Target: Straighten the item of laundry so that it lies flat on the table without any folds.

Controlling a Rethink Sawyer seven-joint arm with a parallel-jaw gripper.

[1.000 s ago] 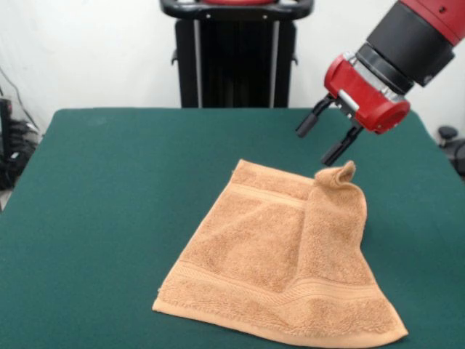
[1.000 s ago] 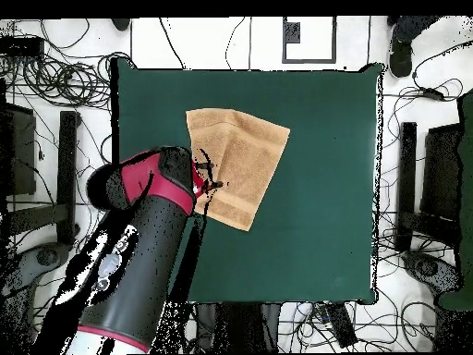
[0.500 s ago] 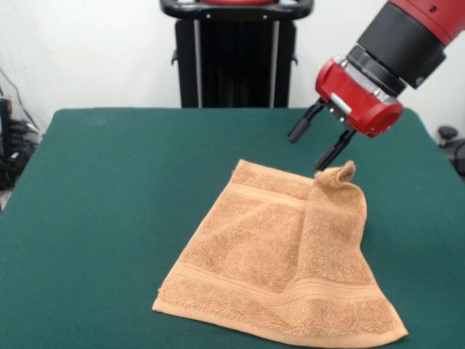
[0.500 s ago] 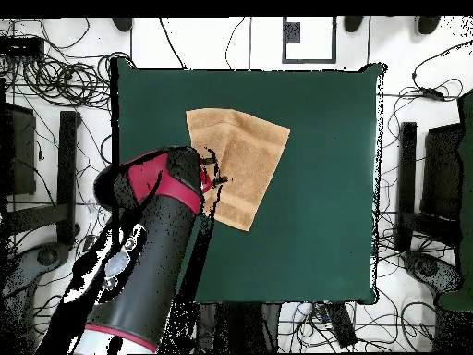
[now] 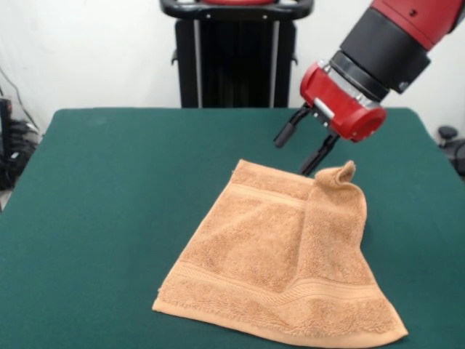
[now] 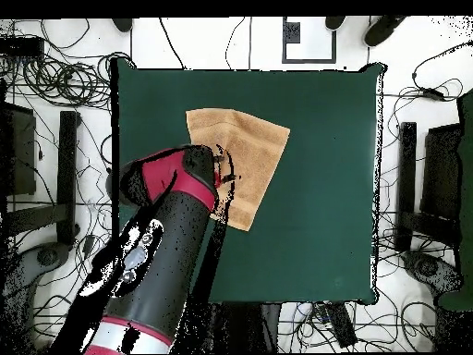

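The item of laundry (image 5: 280, 254) is an orange-tan towel lying on the green table (image 5: 109, 189), right of centre. Its right strip is folded over onto the rest, and one corner (image 5: 341, 173) stands up in a small peak at the far right. My gripper (image 5: 296, 149) hovers well above the towel, a little left of that peak, open and holding nothing. From above, the towel (image 6: 248, 148) lies in the table's (image 6: 314, 231) upper left part, and my gripper (image 6: 224, 174) and arm cover its lower left portion.
The robot's black pedestal (image 5: 236, 58) stands behind the table's far edge. Tangled cables (image 6: 55, 83) and dark equipment (image 6: 439, 176) ring the table on the floor. Green cloth stretches wide to the left of the towel in the front view.
My open gripper has drifted left in the front view, away from the raised corner and along the towel's far edge. The towel has not moved.
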